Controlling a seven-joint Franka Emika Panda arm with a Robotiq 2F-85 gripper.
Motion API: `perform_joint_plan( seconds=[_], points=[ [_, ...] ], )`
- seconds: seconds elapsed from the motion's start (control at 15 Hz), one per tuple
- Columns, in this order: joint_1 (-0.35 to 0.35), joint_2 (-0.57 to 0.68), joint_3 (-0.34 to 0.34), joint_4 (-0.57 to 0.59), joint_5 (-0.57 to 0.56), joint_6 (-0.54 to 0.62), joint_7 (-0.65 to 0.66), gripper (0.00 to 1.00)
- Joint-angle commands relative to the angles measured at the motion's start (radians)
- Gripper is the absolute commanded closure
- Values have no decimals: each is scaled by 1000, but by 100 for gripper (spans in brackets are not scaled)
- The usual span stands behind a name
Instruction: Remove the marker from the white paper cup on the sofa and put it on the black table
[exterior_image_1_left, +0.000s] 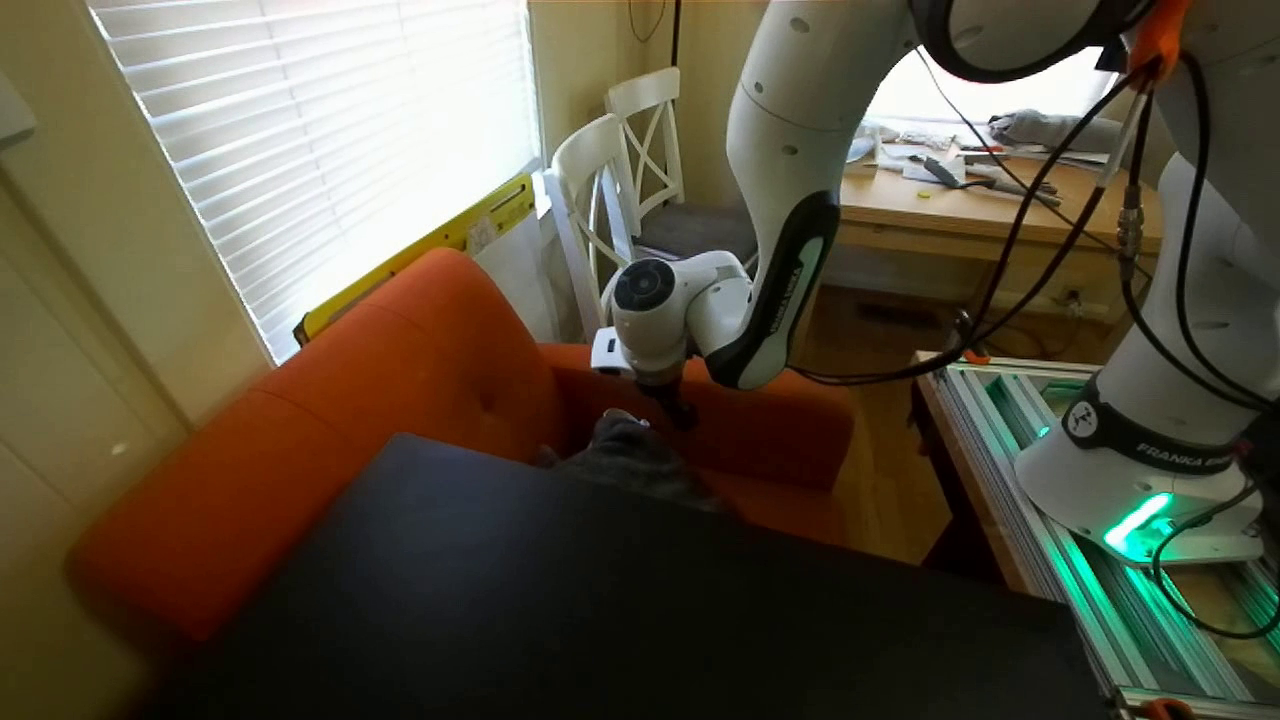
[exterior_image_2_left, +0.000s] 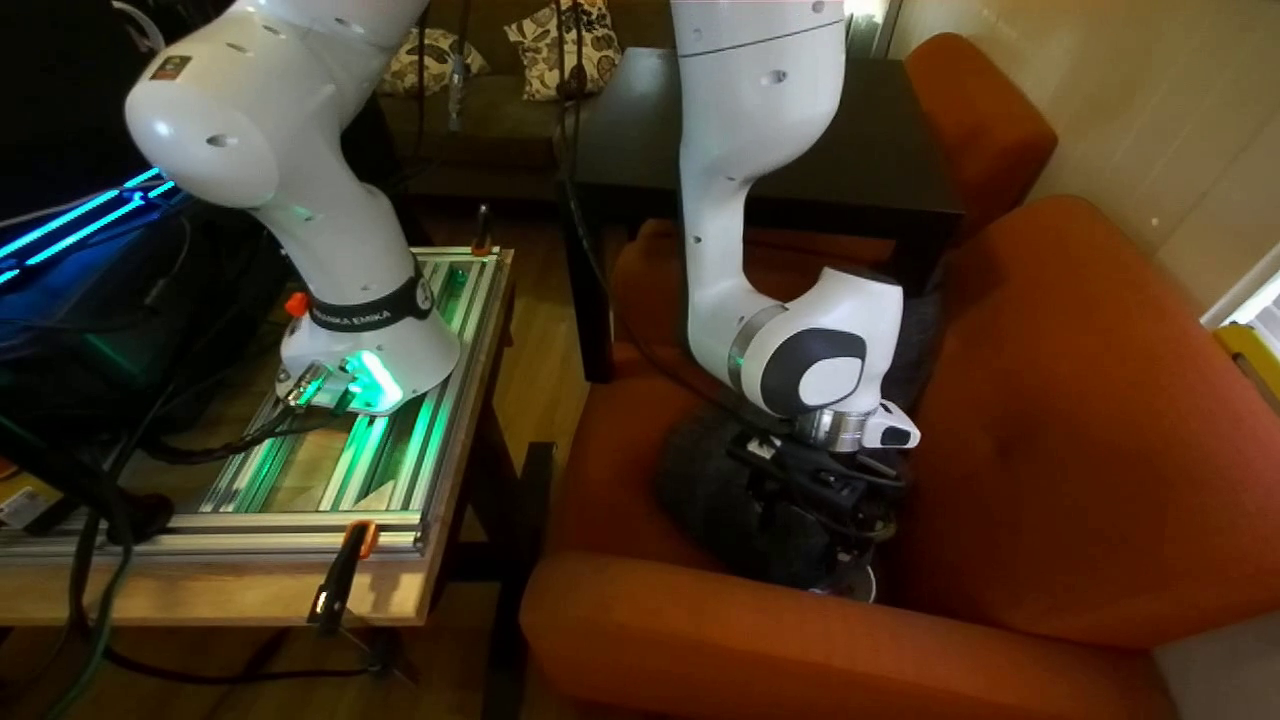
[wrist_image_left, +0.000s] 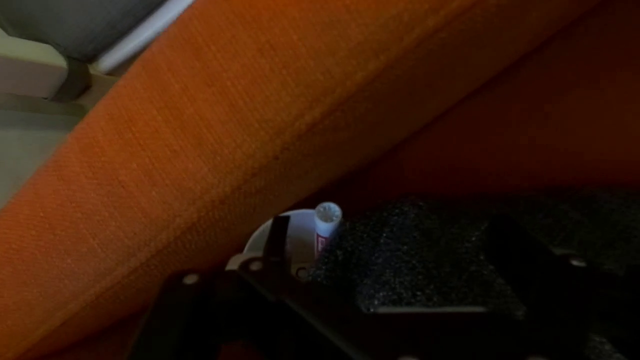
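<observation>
Black two-fingered tool (wrist_image_left: 390, 225) spread wide over the orange-red upholstered sofa (exterior_image_2_left: 1090, 420)

In the wrist view we see its dark fingers (wrist_image_left: 276, 240) standing well apart. The one on that view's left overlaps the mouth of the round white paper cup (wrist_image_left: 301, 232); we cannot tell whether it reaches inside or touches the wall. The one on the right shows against the dark grey, speckled fabric cushion (wrist_image_left: 390, 255), and whether they touch is too dark for us to tell.

The slim, round, white-ended marker (wrist_image_left: 327, 225) stands in the cup on the side nearest the cushion, its end rising by the rim, within the span of the fingers. The cup sits between the cushion and the sofa's padded side; in both exterior views just a bit of it shows near the tool. The flat matte-black tabletop (exterior_image_1_left: 600, 590) stands near the sofa.

For writing, we read FRANKA EMIKA on the black band (exterior_image_1_left: 1160, 452) around the foot of the white jointed robot arm (exterior_image_1_left: 800, 120), with a round emblem beside the words. In an exterior view small lettering also runs along a black strip (exterior_image_1_left: 785, 310) on the forearm. The marker carries reddish print, too small for us to read.
</observation>
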Motion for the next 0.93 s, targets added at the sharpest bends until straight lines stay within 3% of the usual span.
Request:
perform_joint_plan(
  seconds=[0.0, 0.8, 0.87],
  points=[
    [16, 72, -19, 67, -61, 17, 21, 0],
    [2, 208, -16, 217, -159, -36, -10, 0],
    [5, 217, -20, 226, -170, -45, -10, 4]
  ],
)
